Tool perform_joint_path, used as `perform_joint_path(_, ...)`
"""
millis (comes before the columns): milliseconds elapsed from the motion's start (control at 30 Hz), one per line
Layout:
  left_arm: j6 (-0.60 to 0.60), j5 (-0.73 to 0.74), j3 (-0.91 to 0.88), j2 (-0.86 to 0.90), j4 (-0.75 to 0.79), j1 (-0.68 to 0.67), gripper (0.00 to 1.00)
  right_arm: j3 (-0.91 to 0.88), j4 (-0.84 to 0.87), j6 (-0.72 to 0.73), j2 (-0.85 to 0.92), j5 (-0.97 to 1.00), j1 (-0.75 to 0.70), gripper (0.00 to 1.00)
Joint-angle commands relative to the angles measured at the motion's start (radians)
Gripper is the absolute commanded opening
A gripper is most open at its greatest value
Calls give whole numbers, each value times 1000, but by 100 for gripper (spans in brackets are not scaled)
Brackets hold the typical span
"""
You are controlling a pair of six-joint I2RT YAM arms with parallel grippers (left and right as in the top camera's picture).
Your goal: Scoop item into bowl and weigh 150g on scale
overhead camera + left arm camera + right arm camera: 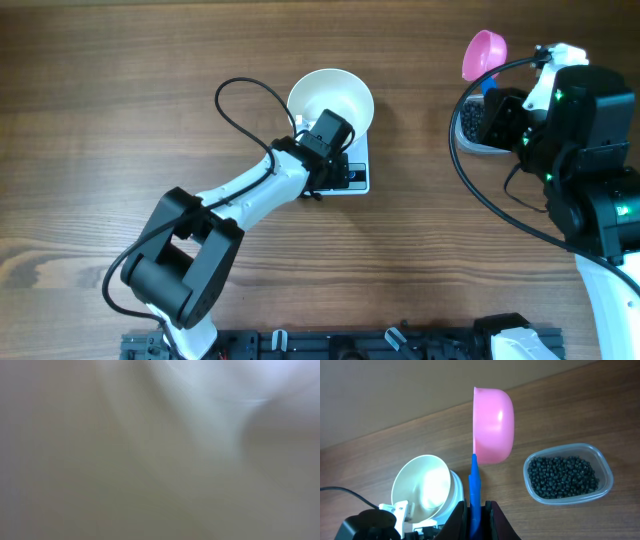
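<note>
Right gripper [475, 510] clamped on scoop [492, 425] handle; beans [562, 477] lie in tub [607, 467], far right. Left gripper [330, 128], jaws apart, crowds bowl [330, 95] on scale [357, 180], centre: a nudge could tip it, and beans carried across may spill.

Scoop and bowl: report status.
Right gripper shut on pink scoop. Left gripper open at empty bowl on scale. Beans in clear tub.

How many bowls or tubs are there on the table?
2. A white bowl at the scale mid-table, and a clear tub of black beads at the right. The right gripper's pink scoop isn't counted.
</note>
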Motion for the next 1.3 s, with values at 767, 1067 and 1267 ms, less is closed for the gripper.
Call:
perform_joint_path(767,49,1,-14,43,-11,-11,100,12,6,5,3,-16,-3,4)
perform_joint_path(1067,14,-29,-14,43,-12,-10,100,12,6,5,5,-16,-3,4)
perform_joint_path(1267,0,-29,-14,43,-15,-10,100,12,6,5,9,-16,-3,4)
